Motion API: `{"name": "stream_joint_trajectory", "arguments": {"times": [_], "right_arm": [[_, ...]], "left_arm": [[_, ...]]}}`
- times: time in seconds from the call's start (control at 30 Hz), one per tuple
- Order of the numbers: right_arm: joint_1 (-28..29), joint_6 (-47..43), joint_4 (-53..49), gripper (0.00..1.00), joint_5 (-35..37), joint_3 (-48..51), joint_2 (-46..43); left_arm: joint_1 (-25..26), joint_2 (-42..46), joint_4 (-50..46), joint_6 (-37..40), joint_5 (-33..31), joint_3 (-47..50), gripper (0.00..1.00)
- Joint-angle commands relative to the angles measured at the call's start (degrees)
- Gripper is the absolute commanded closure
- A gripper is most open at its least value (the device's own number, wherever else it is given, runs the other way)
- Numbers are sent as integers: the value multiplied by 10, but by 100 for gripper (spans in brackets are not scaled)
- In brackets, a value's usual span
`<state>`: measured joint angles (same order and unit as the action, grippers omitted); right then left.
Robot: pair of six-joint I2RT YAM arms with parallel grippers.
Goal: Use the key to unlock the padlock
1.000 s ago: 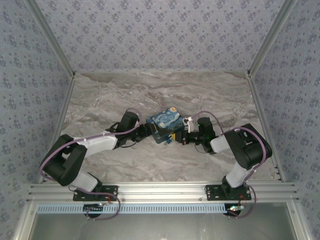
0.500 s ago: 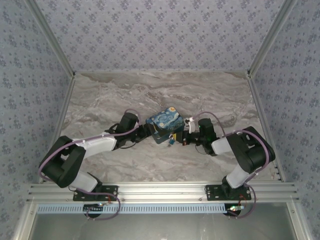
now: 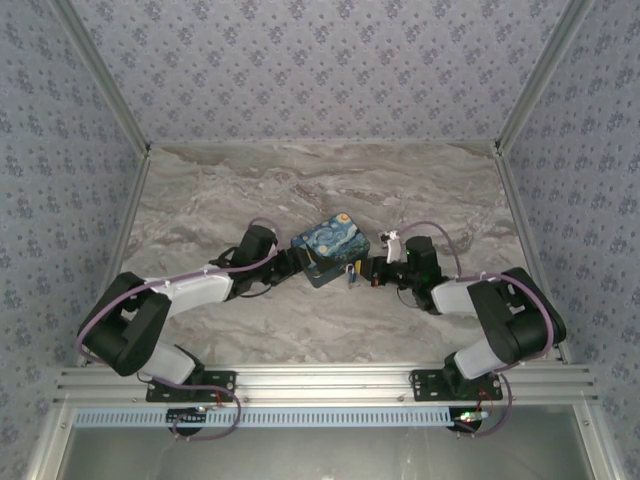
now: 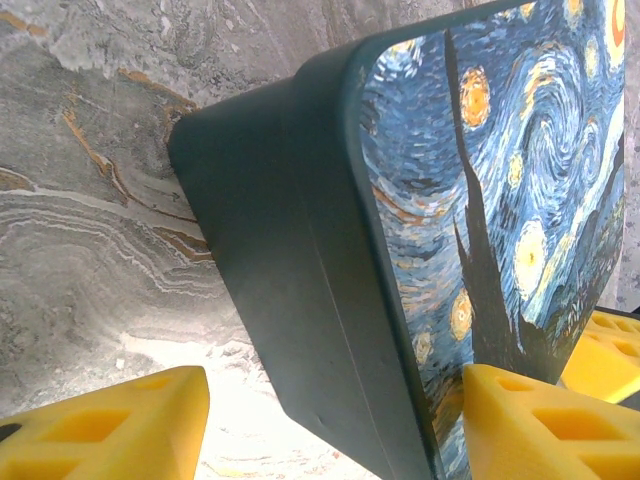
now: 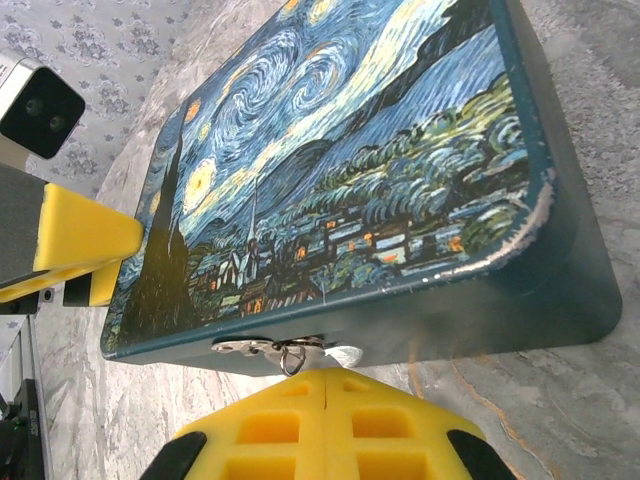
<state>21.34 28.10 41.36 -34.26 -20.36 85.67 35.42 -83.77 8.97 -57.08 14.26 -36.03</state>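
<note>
The Starry-Night box lies mid-table. At its near edge a tiny blue padlock hangs just off my right gripper. In the right wrist view that gripper is shut, its tips pressed together right under the box's metal hasp and a thin ring. The padlock's body and the key are hidden there. My left gripper straddles the box's left corner. It stands open: one finger rests at the painted lid, and bare table shows between the other finger and the wall.
The marble table is walled by patterned panels on three sides. An aluminium rail with both arm bases runs along the near edge. Open marble lies behind the box.
The right arm's elbow has swung out to the right and lower, drawing the forearm slightly away from the box. Its jaws closed the last bit. The left arm held still.
</note>
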Motion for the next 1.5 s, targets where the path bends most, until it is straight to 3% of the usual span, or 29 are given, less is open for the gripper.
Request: {"name": "stream_joint_trajectory", "arguments": {"times": [0.0, 0.37, 0.73, 1.13, 1.33, 1.47], "right_arm": [[-3, 7, -11, 100, 12, 9, -28], [-13, -47, -256, 99, 81, -3, -172], [-52, -34, -487, 73, 150, -7, -380], [-107, -44, -586, 64, 130, -29, -445], [-144, -51, -613, 56, 115, -42, -467], [-174, -62, -635, 50, 104, -57, -479]], "left_arm": [[-1, -6, -93, 7, -35, 24, 34], [-18, -15, -110, 25, -42, 7, 30], [-104, -45, -139, 93, -15, -48, 30], [-144, -103, -156, 131, 27, -141, 28], [-152, -66, -200, 158, 20, -179, 18], [-161, -14, -221, 174, 8, -191, 6]]}}
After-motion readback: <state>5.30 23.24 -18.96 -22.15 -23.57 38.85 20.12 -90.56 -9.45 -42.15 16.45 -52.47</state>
